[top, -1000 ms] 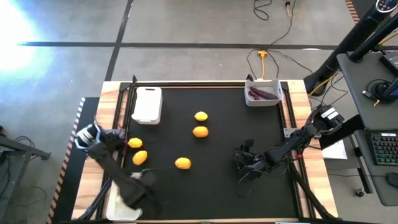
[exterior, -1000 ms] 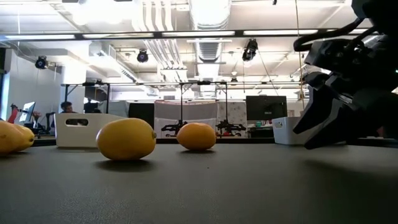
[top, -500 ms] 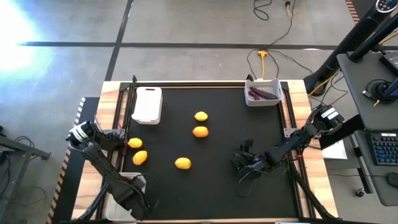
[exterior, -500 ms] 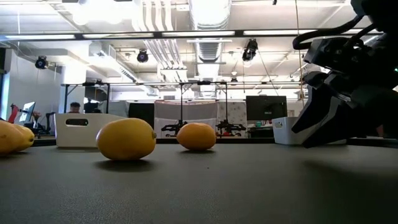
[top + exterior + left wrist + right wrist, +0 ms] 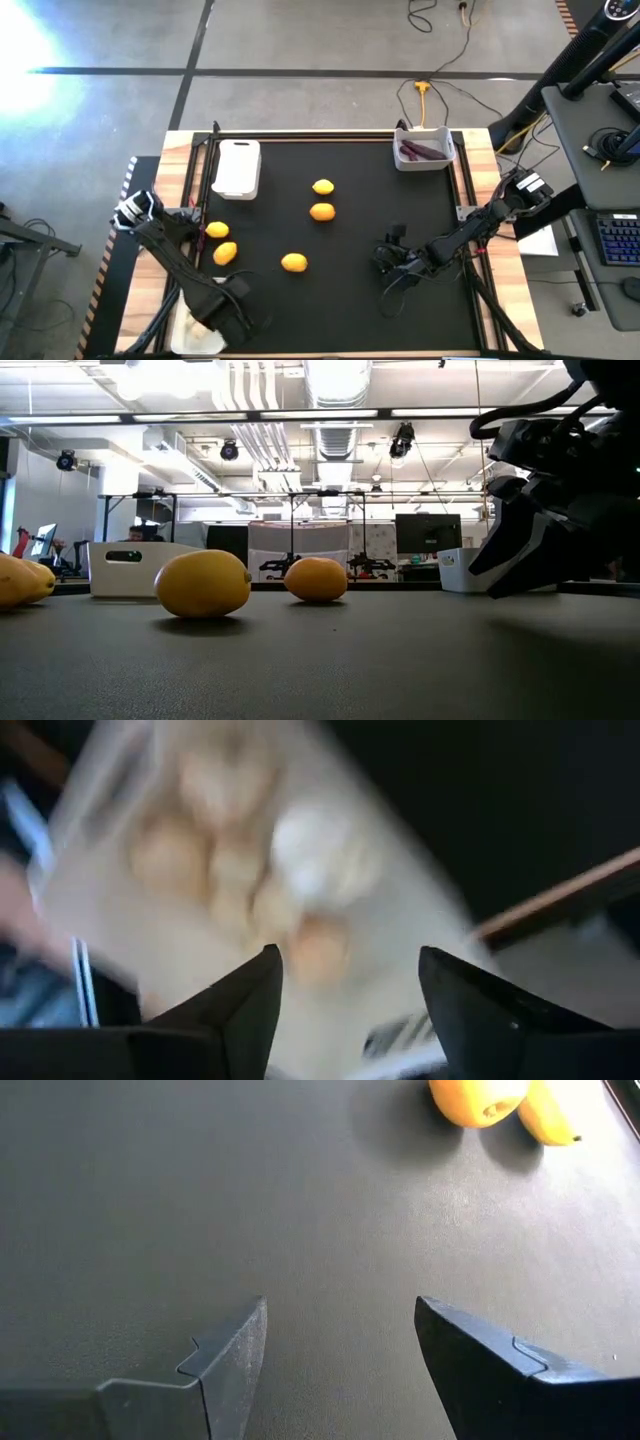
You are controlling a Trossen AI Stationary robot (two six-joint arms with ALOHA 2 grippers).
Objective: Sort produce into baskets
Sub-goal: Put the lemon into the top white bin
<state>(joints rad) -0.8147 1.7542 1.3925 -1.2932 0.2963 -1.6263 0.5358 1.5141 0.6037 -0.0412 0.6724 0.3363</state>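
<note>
left gripper (image 5: 232,312): over the near-left corner of the table, above the near-left basket (image 5: 192,338); in the left wrist view its fingers (image 5: 236,1010) stand apart with nothing between them.
near-left basket contents: whitish-beige lumpy pieces (image 5: 235,870), blurred in the left wrist view; their long axes cannot be told.
right gripper (image 5: 392,262): low over the black mat (image 5: 360,215), right of centre, pointing toward the left side; jaws spread, holding nothing, bare mat between the fingers (image 5: 225,1370).
lemons: five on the mat. two lie just beside each other at the left edge (image 5: 217,230) and (image 5: 225,253), the second with its long axis on a diagonal. one lies near the middle front (image 5: 294,262). two sit mid-table, one behind the other, (image 5: 322,211) and (image 5: 323,187), long axes roughly across the table.
low view: the nearest lemon (image 5: 203,584) lies with its long axis across the picture, nub to the right.
far-left basket (image 5: 236,168): at the far edge, long axis front to back; contents not visible.
far-right basket (image 5: 425,148): at the far-right corner, holding slim dark purple pieces (image 5: 421,152) lying roughly across the table.
</note>
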